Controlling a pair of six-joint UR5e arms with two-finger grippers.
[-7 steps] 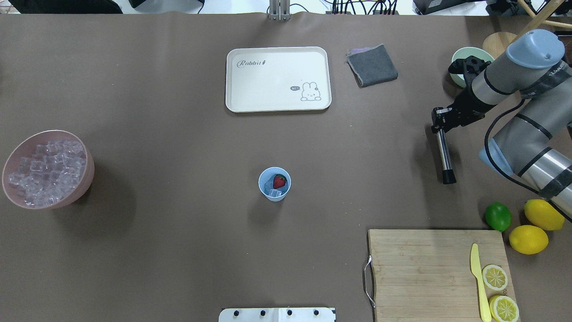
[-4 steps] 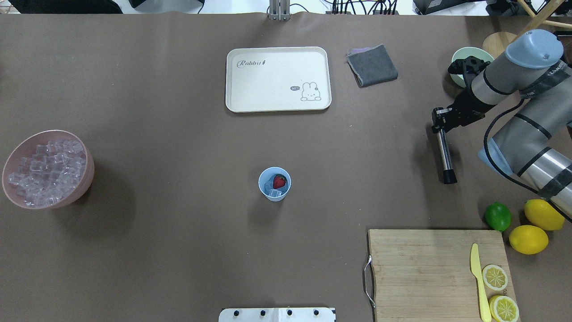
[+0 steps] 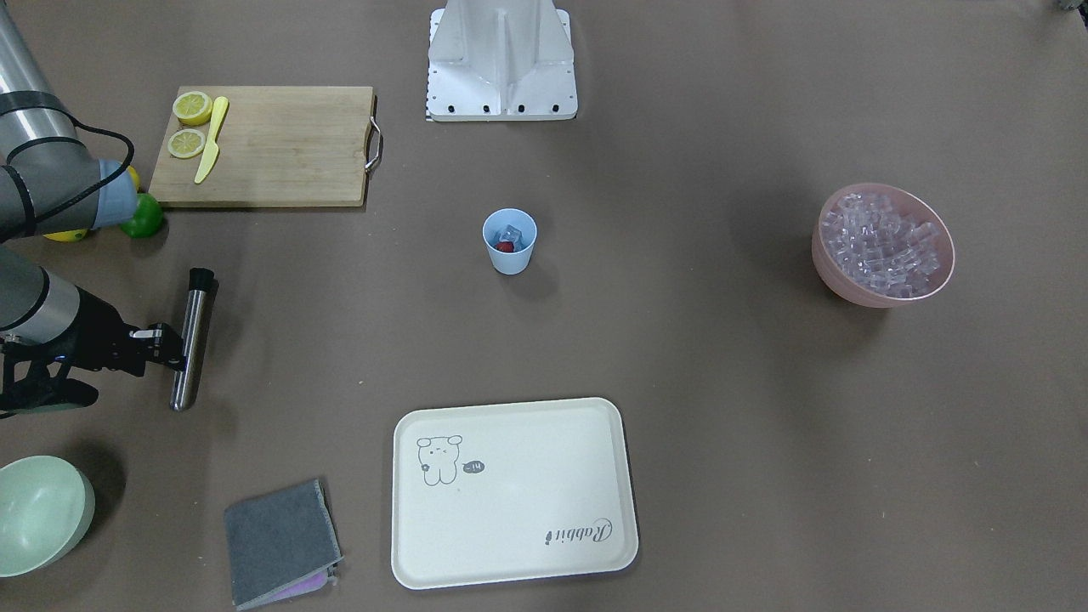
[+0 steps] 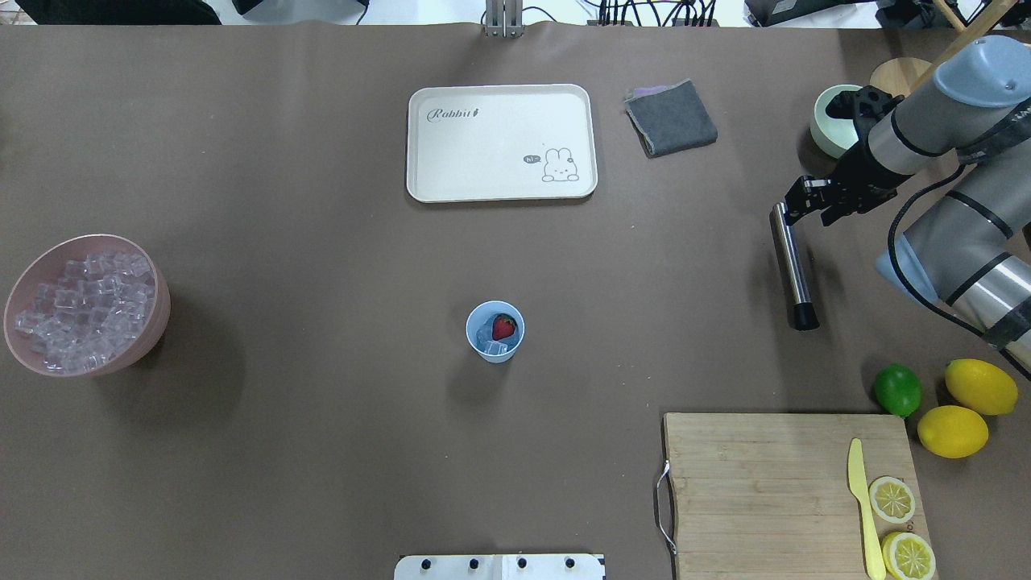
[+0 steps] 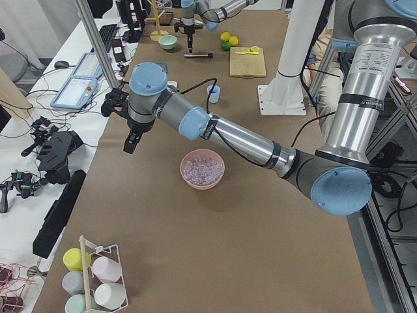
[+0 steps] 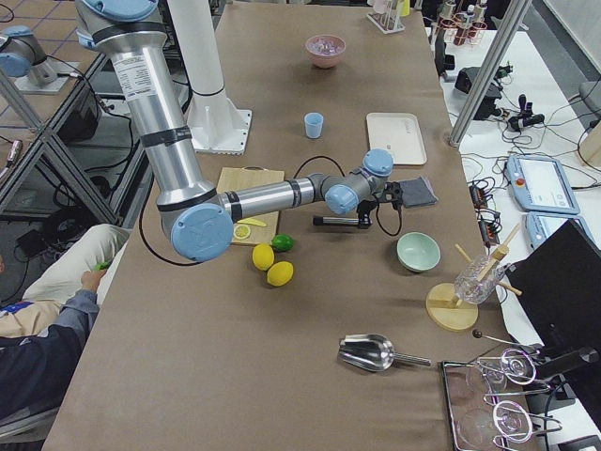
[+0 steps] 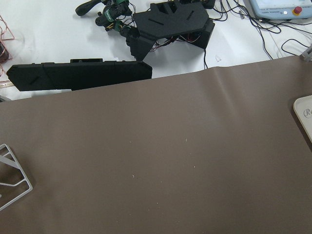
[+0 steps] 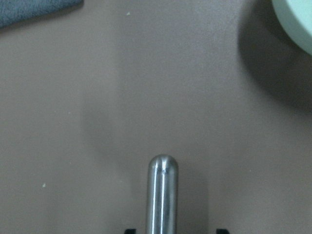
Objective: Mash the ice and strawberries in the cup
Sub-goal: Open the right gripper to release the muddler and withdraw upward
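Observation:
The light blue cup [image 4: 494, 331] stands upright mid-table, also in the front view [image 3: 510, 241]. It holds the red strawberry [image 4: 504, 326] and a few clear ice cubes [image 4: 490, 345]. A steel muddler [image 4: 792, 270] with a black tip lies on the table at the right. My right gripper [image 4: 803, 204] sits low over its bare metal end. In the right wrist view the muddler [image 8: 163, 195] lies between the jaws, which stand apart from it. My left gripper [image 5: 129, 145] hangs over the table's far left end; I cannot tell if it is open.
A pink bowl [image 4: 155, 322] of ice stands far left. A cream tray [image 4: 499, 141], grey cloth [image 4: 671, 118] and pale green bowl [image 4: 828, 125] lie at the back. A lime [image 4: 897, 389], two lemons [image 4: 952, 431] and a cutting board [image 4: 765, 483] with a yellow knife [image 4: 860, 491] are near right.
My right gripper has moved back and slightly right along the muddler. The muddler's metal end now shows and has swung a little to the left. The cup has not moved.

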